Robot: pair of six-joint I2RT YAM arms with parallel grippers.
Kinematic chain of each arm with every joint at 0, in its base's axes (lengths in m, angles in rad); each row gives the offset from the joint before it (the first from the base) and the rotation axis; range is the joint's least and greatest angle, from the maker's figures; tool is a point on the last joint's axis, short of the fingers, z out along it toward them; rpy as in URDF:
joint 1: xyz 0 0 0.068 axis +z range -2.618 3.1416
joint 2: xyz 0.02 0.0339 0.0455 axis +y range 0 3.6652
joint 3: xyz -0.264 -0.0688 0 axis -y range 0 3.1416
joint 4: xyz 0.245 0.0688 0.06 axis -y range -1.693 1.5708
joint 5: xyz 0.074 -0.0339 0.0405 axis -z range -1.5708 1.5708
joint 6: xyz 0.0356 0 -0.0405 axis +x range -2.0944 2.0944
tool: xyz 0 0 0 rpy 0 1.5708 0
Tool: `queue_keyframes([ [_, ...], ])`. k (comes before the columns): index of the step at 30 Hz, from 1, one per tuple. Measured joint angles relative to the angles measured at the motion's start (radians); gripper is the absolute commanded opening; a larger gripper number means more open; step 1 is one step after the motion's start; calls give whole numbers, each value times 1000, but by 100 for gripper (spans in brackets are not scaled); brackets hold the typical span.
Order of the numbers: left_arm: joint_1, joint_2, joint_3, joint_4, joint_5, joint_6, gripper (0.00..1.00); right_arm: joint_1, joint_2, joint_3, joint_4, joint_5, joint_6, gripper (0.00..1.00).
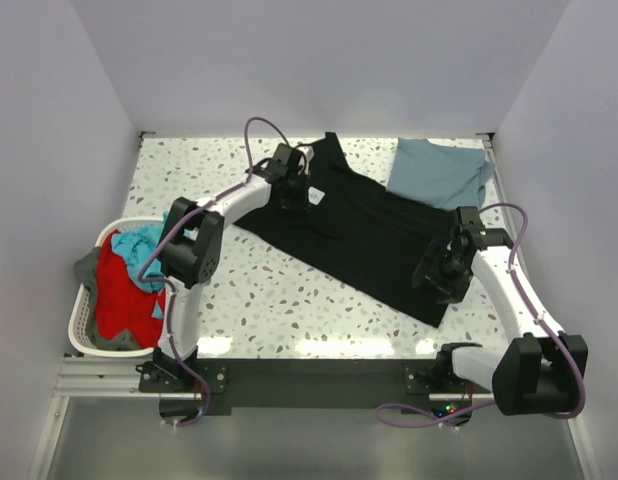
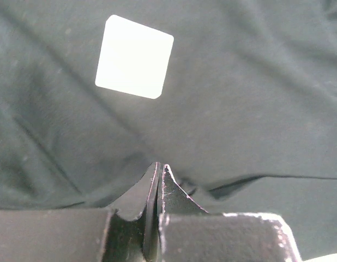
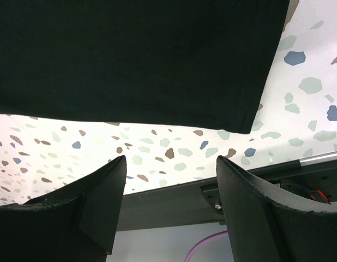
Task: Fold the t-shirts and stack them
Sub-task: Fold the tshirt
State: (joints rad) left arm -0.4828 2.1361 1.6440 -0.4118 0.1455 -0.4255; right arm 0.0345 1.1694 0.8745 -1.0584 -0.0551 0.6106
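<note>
The black t-shirt lies spread diagonally across the table, its white neck label near the collar end. My left gripper sits at the collar, beside the label. In the left wrist view the label is just beyond the gripper, whose jaws are closed with cloth puckered around the tips. My right gripper is open over the shirt's near right hem. In the right wrist view it is empty, with the hem just past the fingertips. The slate-blue t-shirt lies crumpled at the back right.
A white laundry basket with red, teal and grey clothes stands at the left edge of the table. The speckled tabletop shows in front of the black shirt. The dark front rail lies along the table's front edge.
</note>
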Motion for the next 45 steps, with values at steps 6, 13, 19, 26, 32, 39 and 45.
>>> queue_keyframes([
  [6,-15,-1,21,-7,-40,2,1,0,0,0,0,0,0,71],
  [13,18,-52,-118,-18,-115,0,25,0,0,0,1,-5,0,71],
  [19,40,-62,-139,-22,-159,-1,38,0,1,0,1,-16,0,71],
  [26,38,-62,-139,-23,-161,0,42,0,1,0,2,-16,0,71],
  [32,37,-62,-139,-22,-157,0,42,0,2,-14,4,-17,0,71],
  [39,34,-62,-139,-22,-139,-1,40,0,4,-14,7,-19,0,71],
  [45,19,-62,-145,-19,-132,-1,37,0,4,-16,9,-19,1,71],
])
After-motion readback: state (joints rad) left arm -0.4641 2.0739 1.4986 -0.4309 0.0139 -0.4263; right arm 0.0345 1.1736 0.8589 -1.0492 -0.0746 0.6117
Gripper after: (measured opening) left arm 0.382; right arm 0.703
